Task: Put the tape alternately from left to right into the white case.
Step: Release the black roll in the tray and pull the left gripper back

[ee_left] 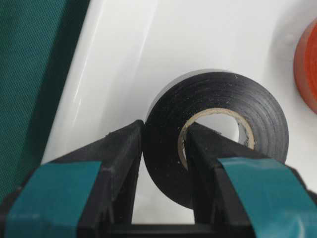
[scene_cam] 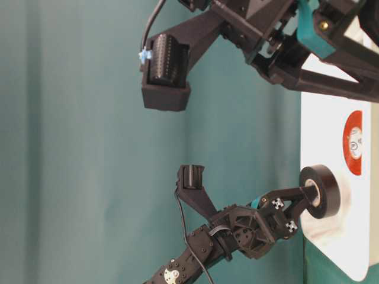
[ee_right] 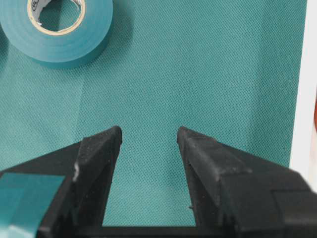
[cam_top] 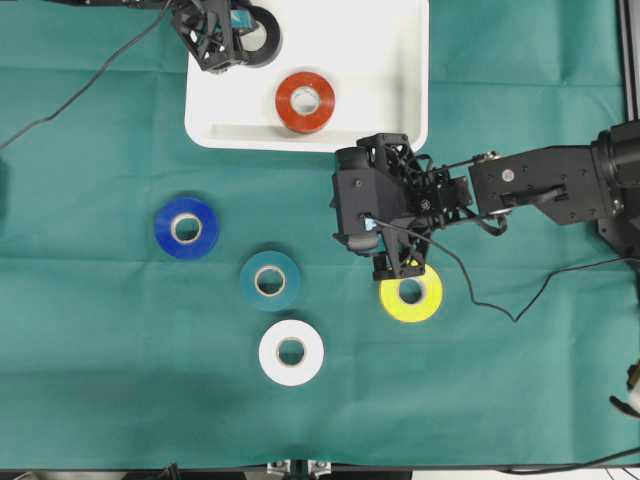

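Note:
The white case lies at the top centre, and a red-orange tape lies flat inside it. My left gripper is shut on a black tape over the case's left end. In the left wrist view one finger is outside the roll and the other passes through the core of the black tape, which lies nearly flat. My right gripper is open over bare cloth below the case, and nothing lies between its jaws. Blue, teal, white and yellow tapes lie on the cloth.
A green cloth covers the table. The right arm's body overhangs the yellow roll's top edge. A black cable trails right of the yellow roll, and another cable runs at the upper left. A metal frame stands at the right edge.

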`<action>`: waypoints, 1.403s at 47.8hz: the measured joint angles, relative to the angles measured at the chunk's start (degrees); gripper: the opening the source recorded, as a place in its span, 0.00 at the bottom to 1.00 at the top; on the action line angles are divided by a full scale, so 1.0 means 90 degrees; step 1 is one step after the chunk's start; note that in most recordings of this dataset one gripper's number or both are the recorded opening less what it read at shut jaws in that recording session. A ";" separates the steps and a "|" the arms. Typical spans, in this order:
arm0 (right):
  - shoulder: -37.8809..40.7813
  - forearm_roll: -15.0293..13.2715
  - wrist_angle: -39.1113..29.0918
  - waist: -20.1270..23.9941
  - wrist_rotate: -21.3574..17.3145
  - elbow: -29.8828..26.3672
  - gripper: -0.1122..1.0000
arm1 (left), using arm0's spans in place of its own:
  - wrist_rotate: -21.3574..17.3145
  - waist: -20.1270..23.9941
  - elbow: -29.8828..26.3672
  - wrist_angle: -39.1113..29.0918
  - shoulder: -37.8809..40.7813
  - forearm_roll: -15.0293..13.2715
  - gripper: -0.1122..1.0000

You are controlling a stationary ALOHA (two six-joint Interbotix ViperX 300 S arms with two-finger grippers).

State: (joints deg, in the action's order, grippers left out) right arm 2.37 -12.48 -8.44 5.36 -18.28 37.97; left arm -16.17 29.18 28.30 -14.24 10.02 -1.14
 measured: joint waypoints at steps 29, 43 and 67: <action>0.0000 0.0000 0.0000 0.0000 0.0000 0.0010 0.63 | 0.0020 -0.0020 0.0303 0.0020 -0.0361 0.0000 0.72; 0.0000 0.0000 0.0049 0.0010 0.0000 0.0000 0.63 | 0.0039 -0.0342 0.0596 0.0010 -0.0781 0.0000 0.72; 0.0000 0.0000 0.0059 0.0010 -0.0010 0.0010 0.63 | 0.0049 -0.1768 0.1113 -0.0537 -0.1504 -0.0010 0.72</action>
State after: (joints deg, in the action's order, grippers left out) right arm 2.37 -12.48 -7.91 5.45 -18.37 38.06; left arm -15.73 13.27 38.32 -19.07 -3.52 -1.23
